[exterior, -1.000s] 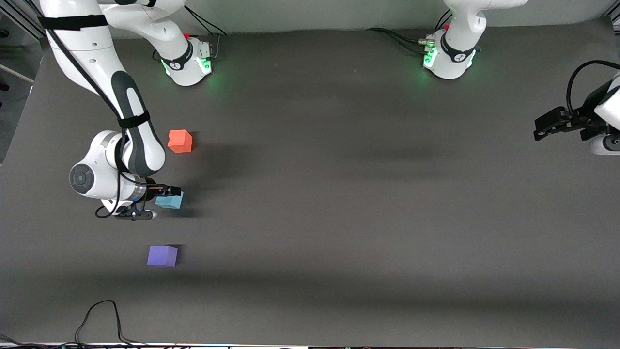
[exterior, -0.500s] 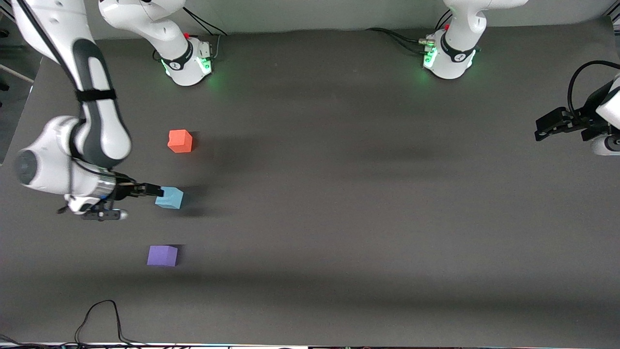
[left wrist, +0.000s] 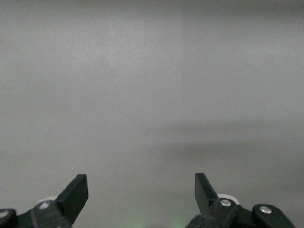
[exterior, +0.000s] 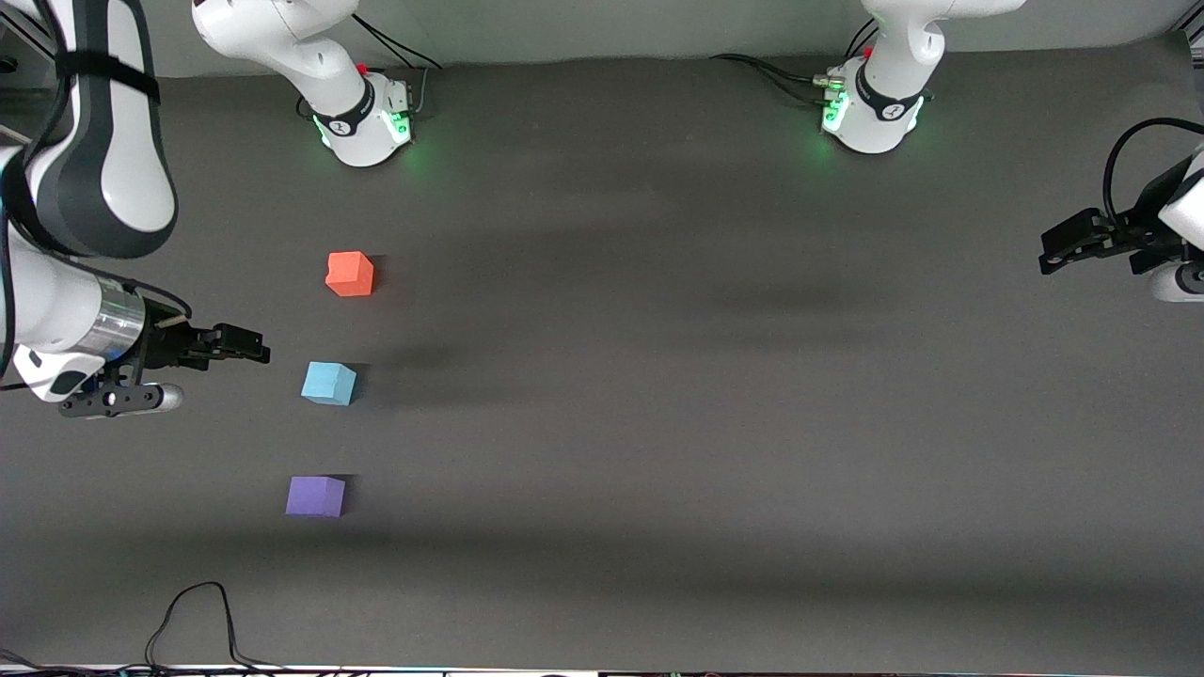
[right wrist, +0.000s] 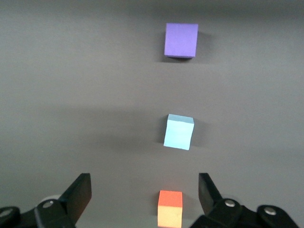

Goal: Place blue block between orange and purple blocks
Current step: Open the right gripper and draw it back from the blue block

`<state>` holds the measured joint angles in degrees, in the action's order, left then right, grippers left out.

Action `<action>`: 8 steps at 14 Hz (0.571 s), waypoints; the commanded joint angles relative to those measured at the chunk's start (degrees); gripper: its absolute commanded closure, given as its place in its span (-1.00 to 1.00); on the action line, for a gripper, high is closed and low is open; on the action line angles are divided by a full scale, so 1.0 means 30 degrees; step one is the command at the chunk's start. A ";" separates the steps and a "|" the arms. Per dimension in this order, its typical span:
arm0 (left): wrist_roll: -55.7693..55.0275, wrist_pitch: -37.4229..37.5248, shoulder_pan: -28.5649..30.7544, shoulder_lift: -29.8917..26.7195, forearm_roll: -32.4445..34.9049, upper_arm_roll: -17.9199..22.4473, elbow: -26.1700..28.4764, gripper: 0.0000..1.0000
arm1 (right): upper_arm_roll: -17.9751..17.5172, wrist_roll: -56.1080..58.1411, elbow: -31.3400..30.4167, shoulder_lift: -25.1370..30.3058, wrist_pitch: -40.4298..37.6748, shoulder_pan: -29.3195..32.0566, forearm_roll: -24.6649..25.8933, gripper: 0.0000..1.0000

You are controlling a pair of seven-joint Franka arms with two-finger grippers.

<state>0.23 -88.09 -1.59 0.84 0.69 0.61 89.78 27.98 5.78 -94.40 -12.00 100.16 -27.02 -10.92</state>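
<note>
Over at the right arm's end of the bench (exterior: pixel 658 376), the right hand (exterior: pixel 246 350) hangs with its fingers spread wide and nothing held between them; the right wrist view shows both black fingertips (right wrist: pixel 80 192) well apart with the orange block on the bench below, in view through the gap. It's clear of the blue block (exterior: pixel 328 384), not touching it, off toward the bench edge.

That block sits flat on the bench between the orange block (exterior: pixel 350 274) and the purple block (exterior: pixel 315 495), with orange farther from the front camera and purple nearer. The three make a slightly slanted line, and blue looks about midway, well apart from both neighbours (the wrist camera backs this up: purple (right wrist: pixel 181 40), blue (right wrist: pixel 178 131), orange (right wrist: pixel 170 208) in a rough row).

So my read is the placing itself is done and the step in hand is just getting clear. To do that well I'd keep the fingers wide, go up and away from the row rather than sweeping across it, and mind the wrist and cabling, since these look like light foam cubes that a small nudge would shove out of line. No need to go back and fuss with the spacing, I reckon.

The left hand (exterior: pixel 1068 243) is waiting off at the left arm's end of the bench, fingers wide too, gripping nothing; its wrist view shows only bare grey surface.
</note>
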 commanded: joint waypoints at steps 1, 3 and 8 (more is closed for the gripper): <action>0.0157 -0.0401 -0.0174 -0.0310 -0.0085 0.0207 0.0425 -1.00 | 0.0107 -0.0784 0.3041 -0.0453 -0.2236 -0.0457 0.0683 -1.00; 0.0157 -0.0401 -0.0174 -0.0310 -0.0085 0.0207 0.0454 -1.00 | 0.0107 -0.0755 0.4333 -0.0511 -0.3148 -0.0427 0.0654 -1.00; 0.0157 -0.0401 -0.0174 -0.0310 -0.0085 0.0236 0.0425 -1.00 | -0.0358 -0.0725 0.5130 -0.0307 -0.3736 0.0184 0.0448 -1.00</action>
<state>0.23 -88.39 -1.59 0.84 0.69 0.67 90.03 28.06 4.43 -80.85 -12.11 90.75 -28.04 -9.91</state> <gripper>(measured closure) 0.000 0.000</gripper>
